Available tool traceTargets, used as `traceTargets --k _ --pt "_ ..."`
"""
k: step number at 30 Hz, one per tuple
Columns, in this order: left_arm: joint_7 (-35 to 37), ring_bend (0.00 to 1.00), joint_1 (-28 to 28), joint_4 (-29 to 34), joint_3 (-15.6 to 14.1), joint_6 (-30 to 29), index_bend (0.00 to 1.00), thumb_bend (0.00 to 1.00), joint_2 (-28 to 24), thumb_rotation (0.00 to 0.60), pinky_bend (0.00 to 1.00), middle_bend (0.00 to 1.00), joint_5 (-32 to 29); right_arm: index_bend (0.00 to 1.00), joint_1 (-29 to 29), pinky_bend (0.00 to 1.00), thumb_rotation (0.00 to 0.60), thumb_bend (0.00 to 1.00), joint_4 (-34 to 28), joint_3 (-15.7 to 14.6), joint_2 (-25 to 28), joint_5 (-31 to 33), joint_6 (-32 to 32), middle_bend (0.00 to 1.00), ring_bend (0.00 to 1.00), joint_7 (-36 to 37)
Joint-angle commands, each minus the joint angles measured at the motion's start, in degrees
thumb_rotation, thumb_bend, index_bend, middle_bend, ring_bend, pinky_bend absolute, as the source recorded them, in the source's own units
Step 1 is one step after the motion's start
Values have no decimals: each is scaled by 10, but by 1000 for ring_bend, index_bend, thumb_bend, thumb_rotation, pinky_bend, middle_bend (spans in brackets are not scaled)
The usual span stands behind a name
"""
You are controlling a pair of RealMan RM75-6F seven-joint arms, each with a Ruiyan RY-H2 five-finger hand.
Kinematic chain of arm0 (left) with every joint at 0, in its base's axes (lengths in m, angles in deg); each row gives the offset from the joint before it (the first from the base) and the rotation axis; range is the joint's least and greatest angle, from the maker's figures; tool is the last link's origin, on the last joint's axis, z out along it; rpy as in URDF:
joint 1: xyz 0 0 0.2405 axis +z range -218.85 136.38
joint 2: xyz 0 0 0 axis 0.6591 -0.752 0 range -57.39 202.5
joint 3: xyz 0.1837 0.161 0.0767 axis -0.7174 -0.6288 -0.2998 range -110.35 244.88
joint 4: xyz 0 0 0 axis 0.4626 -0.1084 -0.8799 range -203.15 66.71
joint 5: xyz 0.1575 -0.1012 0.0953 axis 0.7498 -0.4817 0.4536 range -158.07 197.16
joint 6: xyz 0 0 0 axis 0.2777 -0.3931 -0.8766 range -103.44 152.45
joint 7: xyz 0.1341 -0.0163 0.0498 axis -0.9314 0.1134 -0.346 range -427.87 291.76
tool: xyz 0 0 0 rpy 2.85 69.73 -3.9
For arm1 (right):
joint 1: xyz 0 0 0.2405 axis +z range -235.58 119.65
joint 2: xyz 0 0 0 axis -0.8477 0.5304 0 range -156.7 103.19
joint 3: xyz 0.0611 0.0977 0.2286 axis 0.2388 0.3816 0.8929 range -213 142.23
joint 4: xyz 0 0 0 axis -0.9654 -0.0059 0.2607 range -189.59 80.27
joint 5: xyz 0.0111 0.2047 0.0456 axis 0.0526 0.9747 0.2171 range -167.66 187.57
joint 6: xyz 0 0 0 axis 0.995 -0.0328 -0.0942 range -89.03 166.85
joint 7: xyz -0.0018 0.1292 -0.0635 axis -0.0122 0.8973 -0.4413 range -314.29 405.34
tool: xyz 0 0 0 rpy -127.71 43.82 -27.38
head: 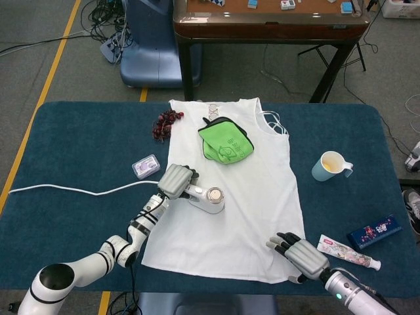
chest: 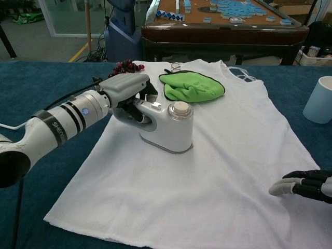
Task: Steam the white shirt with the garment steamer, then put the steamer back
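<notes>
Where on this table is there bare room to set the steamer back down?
Bare cloth lies left of the white shirt, between the small packet and the table edge, crossed only by the white cord. Another patch sits between the shirt and the cup. The shirt's top, around the green cloth and beads, is crowded.
</notes>
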Motion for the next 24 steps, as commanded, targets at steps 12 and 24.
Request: traceTargets --k 12,24 --pt "23 491 35 38 -24 -22 779 169 -50 600 583 592 14 91 2 105 600 167 -15 1 3 2 6 120 59 -15" --pt "54 491 76 111 -16 -48 779 170 -119 600 578 592 0 91 -1 105 600 167 -37 12 21 -24 -45 120 59 -2"
